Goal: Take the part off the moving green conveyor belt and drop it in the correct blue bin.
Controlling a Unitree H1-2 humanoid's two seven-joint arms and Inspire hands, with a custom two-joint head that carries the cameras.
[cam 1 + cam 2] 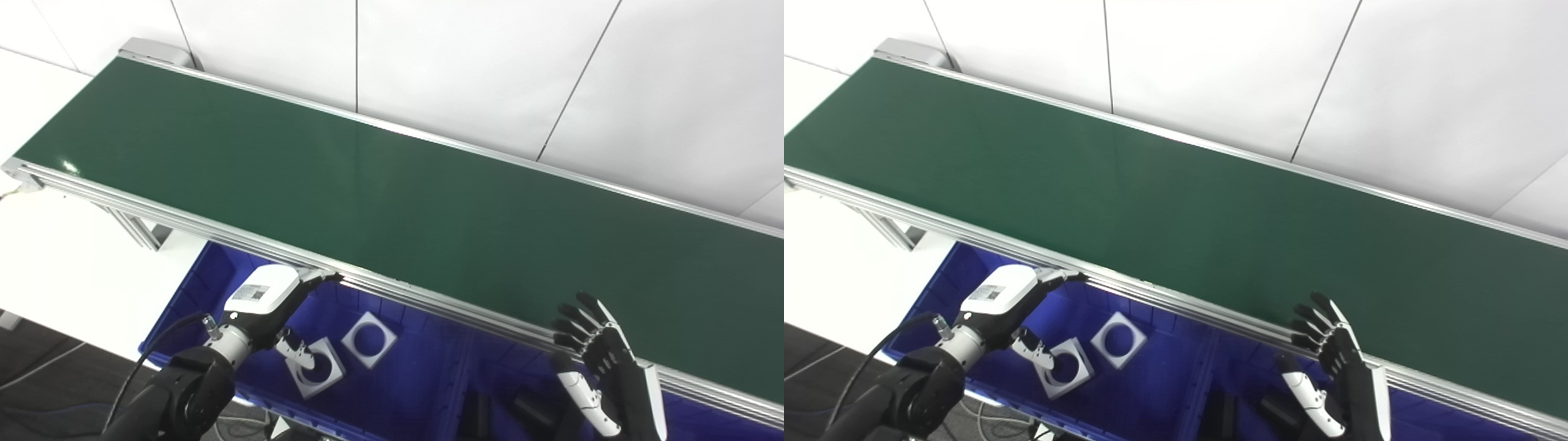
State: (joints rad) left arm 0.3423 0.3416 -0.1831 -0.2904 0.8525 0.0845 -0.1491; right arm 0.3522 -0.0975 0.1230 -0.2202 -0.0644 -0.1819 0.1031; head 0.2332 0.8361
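Note:
The green conveyor belt (392, 202) runs from upper left to lower right and carries no part. Two white square parts with round holes (369, 331) (318, 367) lie in the left blue bin (202, 288) below the belt's near rail. My left hand (272, 300) hovers over that bin, open and empty, with its fingertips at the rail. My right hand (597, 361) is open with fingers spread, raised beside the near rail at lower right, holding nothing.
A second blue bin (508, 392) sits to the right of the first, with dark parts (533, 410) inside. The belt's aluminium near rail (429, 300) runs above both bins. A white wall stands behind the belt.

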